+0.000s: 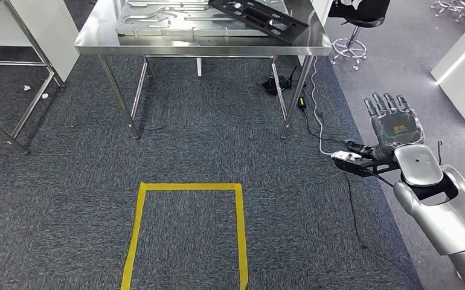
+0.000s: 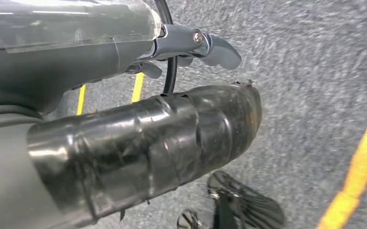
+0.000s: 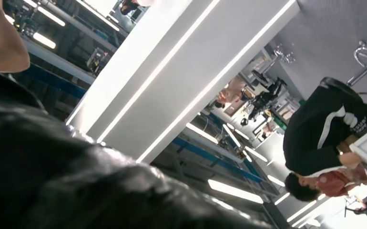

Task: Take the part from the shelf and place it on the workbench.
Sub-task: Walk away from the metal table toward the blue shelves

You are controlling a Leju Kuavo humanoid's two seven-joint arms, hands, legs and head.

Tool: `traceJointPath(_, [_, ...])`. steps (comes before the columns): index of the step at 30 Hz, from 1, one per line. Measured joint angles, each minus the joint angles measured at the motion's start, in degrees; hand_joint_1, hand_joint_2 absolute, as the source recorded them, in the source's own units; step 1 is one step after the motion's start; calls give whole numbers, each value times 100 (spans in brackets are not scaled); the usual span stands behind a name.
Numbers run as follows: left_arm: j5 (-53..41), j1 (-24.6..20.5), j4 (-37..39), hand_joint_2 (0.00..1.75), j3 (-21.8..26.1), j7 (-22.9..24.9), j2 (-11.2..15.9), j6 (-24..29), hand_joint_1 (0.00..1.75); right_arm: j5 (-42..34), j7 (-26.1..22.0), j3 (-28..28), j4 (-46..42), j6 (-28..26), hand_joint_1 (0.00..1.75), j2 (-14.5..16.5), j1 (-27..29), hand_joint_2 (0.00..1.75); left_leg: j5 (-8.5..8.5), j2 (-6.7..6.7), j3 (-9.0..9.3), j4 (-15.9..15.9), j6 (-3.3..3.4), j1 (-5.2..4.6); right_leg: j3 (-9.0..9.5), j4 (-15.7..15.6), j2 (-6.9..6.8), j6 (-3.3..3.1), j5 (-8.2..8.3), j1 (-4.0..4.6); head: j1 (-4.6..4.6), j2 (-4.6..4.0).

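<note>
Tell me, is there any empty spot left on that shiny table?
Hardly. The big silver tray and the black part crowd the steel table; bare steel shows along its front edge and at its left end. The right hand hangs aside, fingers apart.

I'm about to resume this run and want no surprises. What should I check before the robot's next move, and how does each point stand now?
1. Right robot hand free: ok, raised with fingers apart, holding nothing.
2. Left robot hand free: cannot tell, its fingers are hidden.
3. Black flat part on the steel workbench: ok, it lies across a grey metal tray.
4. Path to the yellow tape square: ok, bare carpet.
5. Black cable on the floor near the right arm: not ok, snag risk.
6. Bystanders: not ok, a seated person is nearby.
</note>
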Motion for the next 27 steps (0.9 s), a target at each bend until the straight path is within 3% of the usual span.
traceJointPath(1, [0,-1,0,0,0,0,-2,-1,0,0,0,0,3,-1,0,0,-8,0,49,-2,-79,29,-6,-8,312,-350,4,-45,82,17,-1,0])
traceJointPath(3, [0,-1,1,0,0,-2,-15,-5,0,0,-2,-1,0,-5,0,-1,-43,0,143,-6,-176,61,-41,-25,956,-1241,0,-148,-40,63,-3,0])
traceJointPath(4, [0,0,2,0,0,-3,-21,-8,0,0,-3,-2,-1,-6,0,-3,-62,0,201,-5,-202,57,-67,-19,1139,-1540,-2,-192,-124,91,-4,0])
traceJointPath(5, [0,3,2,0,0,-4,-25,-9,0,0,-4,-3,0,-7,0,-5,-75,0,267,-5,-224,40,-102,-14,1205,-1713,-6,-225,-151,111,-4,0])
traceJointPath(7, [0,8,2,0,-1,-7,-22,-7,0,0,-8,-4,7,-5,0,-1,-81,0,274,-21,-280,39,-172,3,1132,-1811,-22,-292,-14,92,-3,0])
traceJointPath(9, [-2,12,1,0,-2,-10,-22,0,0,0,-15,-4,12,-4,0,15,-85,0,-135,-44,-407,335,-237,17,1000,-1871,-42,-365,160,50,-7,0])
traceJointPath(11, [-9,16,1,0,-2,-19,-25,5,0,0,-20,-4,13,-4,0,31,-88,0,-689,-51,-574,993,-291,62,810,-1854,-39,-397,308,49,-9,0])
traceJointPath(12, [-13,17,1,0,-2,-39,-27,5,0,0,-21,-4,14,-5,0,37,-80,0,-788,-50,-625,1324,-319,87,701,-1841,-35,-386,376,47,-9,0])
traceJointPath(13, [-16,17,1,0,-2,-61,-26,5,0,0,-22,-4,14,-7,0,42,-68,0,-723,-49,-633,1562,-347,111,587,-1825,-33,-367,443,40,-9,0])
traceJointPath(14, [-17,16,1,0,-2,-78,-23,4,0,0,-23,-4,15,-8,0,46,-52,0,-525,-47,-579,1652,-374,132,468,-1799,-31,-340,505,28,-9,0])
traceJointPath(15, [-17,15,0,0,-2,-84,-20,4,0,0,-23,-4,15,-9,0,49,-36,0,-302,-47,-440,1573,-398,152,346,-1758,-33,-305,567,11,-10,0])
traceJointPath(16, [-16,13,0,0,-2,-74,-16,4,0,-1,-24,-4,14,-10,0,50,-24,0,-194,-50,-200,1317,-416,172,236,-1701,-34,-265,618,-6,-11,0])
traceJointPath(17, [-14,12,0,0,-1,-61,-14,5,0,-1,-23,-5,13,-14,0,49,-19,0,-236,-57,111,919,-427,180,138,-1626,-33,-228,652,-16,-10,0])
traceJointPath(19, [-7,10,0,0,-1,-49,-13,12,0,-2,-25,-11,10,-25,0,46,-14,0,-555,-76,578,237,-387,174,20,-1497,-32,-151,704,-8,-7,0])
traceJointPath(21, [-3,10,0,0,-2,-50,-14,19,0,-2,-27,-15,10,-34,0,47,-3,0,-665,-80,658,39,-288,156,-6,-1471,-36,-69,769,-15,0,0])
traceJointPath(23, [-8,14,0,0,-2,-51,-19,23,0,-1,-27,-15,10,-39,0,50,25,0,-575,-54,613,26,-191,161,-60,-1360,-31,-5,669,-46,3,0])
traceJointPath(25, [-14,19,0,0,-1,-52,-23,31,0,7,-25,-15,11,-48,0,50,59,0,-476,-28,538,17,-133,163,-265,-824,-18,34,250,-56,3,0])
traceJointPath(27, [-18,27,0,0,0,-56,-22,44,0,24,-23,-15,14,-71,0,52,106,0,-394,-23,440,28,-119,148,-482,-121,-12,56,-154,-55,2,0])
